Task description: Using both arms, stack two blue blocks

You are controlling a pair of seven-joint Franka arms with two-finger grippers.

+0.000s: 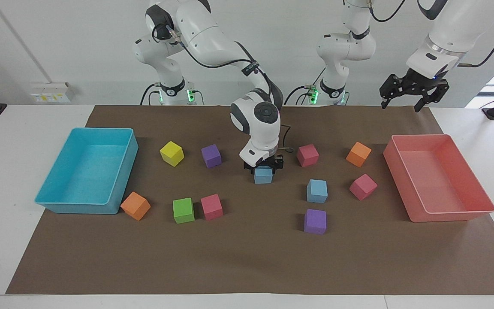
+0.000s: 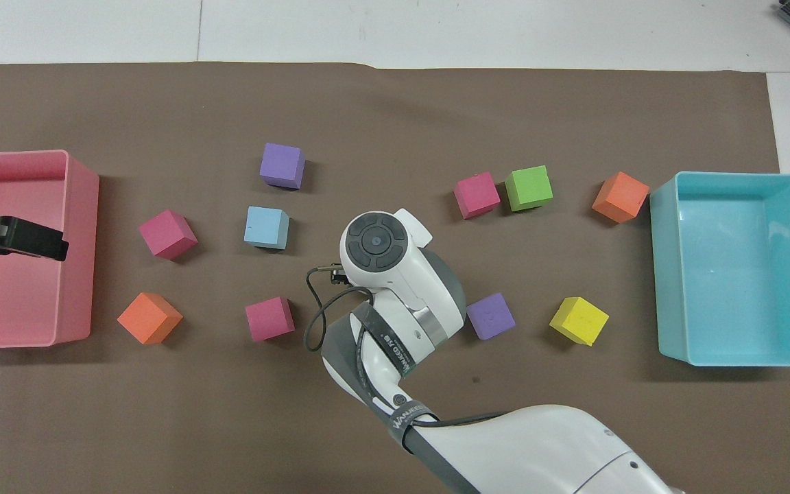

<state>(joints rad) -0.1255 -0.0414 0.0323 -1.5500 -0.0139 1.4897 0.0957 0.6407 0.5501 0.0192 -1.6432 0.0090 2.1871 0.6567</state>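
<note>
From my console: right gripper (image 1: 263, 166) is low at mid-table, directly over one blue block (image 1: 263, 175). That block sits on the brown mat (image 1: 247, 262), between the nearer purple cube (image 1: 211, 155) and a pink cube (image 1: 307, 155). The black fingers reach down around the block's top edges, but I cannot tell whether they clamp it or stand loose beside it. In the overhead view the right arm's wrist hides both block and fingers entirely.

Second blue block (image 1: 317, 191) rests on the mat, farther from the robots than the first and toward the left arm's end, apart from it. Nothing is on top of it. The farther purple cube (image 1: 315, 221) lies just past it, away from the robots. Another pink cube (image 1: 363, 186) sits beside it toward the pink tray (image 1: 453, 212).

Left gripper (image 1: 414, 92) hangs high in the air over the pink tray's end of the table, fingers spread, holding nothing. I note this arm as waiting.

Other items: yellow cube (image 1: 172, 153) near the cyan tray (image 1: 75, 207); an orange cube (image 1: 135, 205) touching or just beside that tray's corner; green cube (image 1: 183, 210) and a third pink cube (image 1: 212, 206) side by side; a second orange cube (image 1: 358, 154) near the pink tray.
</note>
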